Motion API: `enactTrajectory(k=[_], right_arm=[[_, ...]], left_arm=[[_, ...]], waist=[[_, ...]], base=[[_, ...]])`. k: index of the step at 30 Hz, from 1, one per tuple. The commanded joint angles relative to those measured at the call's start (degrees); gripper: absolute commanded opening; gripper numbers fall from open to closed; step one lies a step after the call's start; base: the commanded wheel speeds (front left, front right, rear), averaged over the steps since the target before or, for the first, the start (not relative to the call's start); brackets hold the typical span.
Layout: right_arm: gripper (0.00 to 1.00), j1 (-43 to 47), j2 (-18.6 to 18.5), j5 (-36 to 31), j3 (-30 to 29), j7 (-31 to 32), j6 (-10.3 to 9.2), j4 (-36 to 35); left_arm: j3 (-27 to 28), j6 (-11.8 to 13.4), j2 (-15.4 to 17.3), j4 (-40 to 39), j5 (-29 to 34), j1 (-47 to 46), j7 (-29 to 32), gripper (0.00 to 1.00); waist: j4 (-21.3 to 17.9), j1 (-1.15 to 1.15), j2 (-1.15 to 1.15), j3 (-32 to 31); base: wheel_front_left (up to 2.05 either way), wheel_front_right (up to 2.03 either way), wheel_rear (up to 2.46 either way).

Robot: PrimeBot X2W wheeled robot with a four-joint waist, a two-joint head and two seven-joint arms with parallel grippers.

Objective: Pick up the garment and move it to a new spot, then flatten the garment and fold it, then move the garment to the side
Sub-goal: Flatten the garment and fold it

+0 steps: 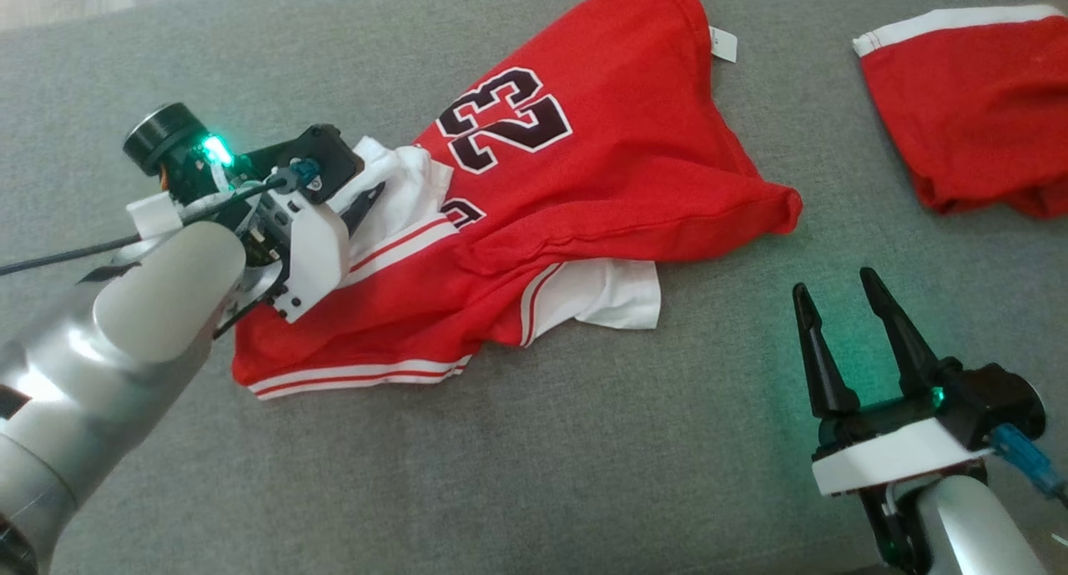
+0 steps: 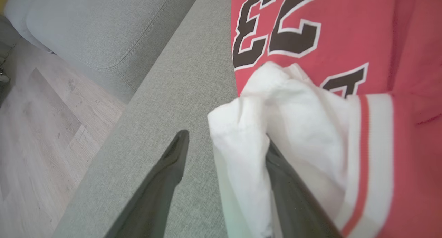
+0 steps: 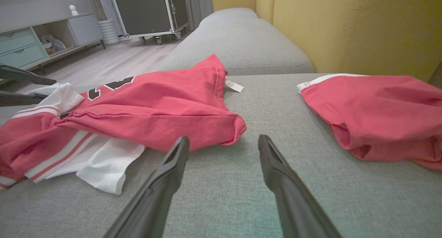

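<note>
Head view: the garment [image 1: 584,166], a red jersey numbered 23, lies crumpled on the grey sofa [image 1: 534,475], with its hem bunched and white cloth showing underneath. The left gripper [image 1: 363,212] is at the jersey's left edge. The right gripper [image 1: 834,283] hangs over bare cushion at the lower right, its fingers spread and holding nothing. A second red garment [image 1: 968,116] lies well apart at the upper right.

Left wrist view: the fingers [image 2: 172,169] stand spread. One is over bare cushion and the other is partly hidden by the white sleeve fold [image 2: 241,127], which sits between them unpinched.

Right wrist view: the spread fingers [image 3: 165,182] point at the cushion between the two garments and touch neither.

As I judge it, the work is at a first grasp. The jersey is neither flat, folded nor set aside, so lifting, moving, smoothing, folding and shifting all remain.
</note>
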Motion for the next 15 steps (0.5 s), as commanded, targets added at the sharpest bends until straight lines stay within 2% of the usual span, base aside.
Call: enactTrajectory(k=[1,9,10,11,12,13,14,15], right_arm=[[1.0,-1.0,-0.5,0.3,1.0,-0.6,-0.04,-1.5],[1.0,-1.1,-0.2,0.3,0.8,-0.6,-0.04,-1.4],[1.0,-1.1,-0.2,0.3,0.8,-0.6,-0.04,-1.4],[1.0,-1.1,-0.2,0.3,0.7,-0.6,-0.04,-1.4],[1.0,-1.1,-0.2,0.3,0.6,-0.6,-0.04,-1.4],[1.0,-1.1,-0.1,0.3,0.5,-0.6,-0.04,-1.4],[1.0,-1.0,-0.1,0.2,0.4,-0.6,-0.04,-1.4],[1.0,-1.0,-0.1,0.2,0.2,-0.6,-0.04,-1.3]], left_arm=[[1.7,0.1,1.0,0.0,0.2,-3.7,-0.6,1.0],[0.3,0.1,0.5,1.0,-1.0,-4.9,-0.7,1.0],[0.1,0.1,0.4,1.0,-1.2,-5.1,-0.7,0.93],[-0.1,0.1,0.4,0.9,-1.4,-5.2,-0.7,0.49],[-0.4,0.1,0.4,0.7,-1.5,-5.3,-0.7,0.32],[-0.6,0.1,0.4,0.5,-1.5,-5.5,-0.7,0.06],[-0.8,0.1,0.4,0.2,-1.5,-5.7,-0.7,0.0],[-0.9,0.1,0.4,-0.2,-1.7,-5.8,-0.7,0.0]], waist=[[-0.4,0.0,0.0,0.4],[-1.1,0.0,0.0,0.8],[-1.1,0.0,0.0,0.8],[-1.1,0.0,0.0,0.8],[-1.0,0.0,0.0,0.8],[-0.9,0.0,0.0,0.8],[-0.8,0.0,0.0,0.7],[-0.5,0.0,0.0,0.6]], base=[[0.0,0.0,0.0],[0.0,0.0,0.0],[0.0,0.0,0.0],[0.0,0.0,0.0],[0.0,0.0,0.0],[0.0,0.0,0.0],[0.0,0.0,0.0],[0.0,0.0,0.0]])
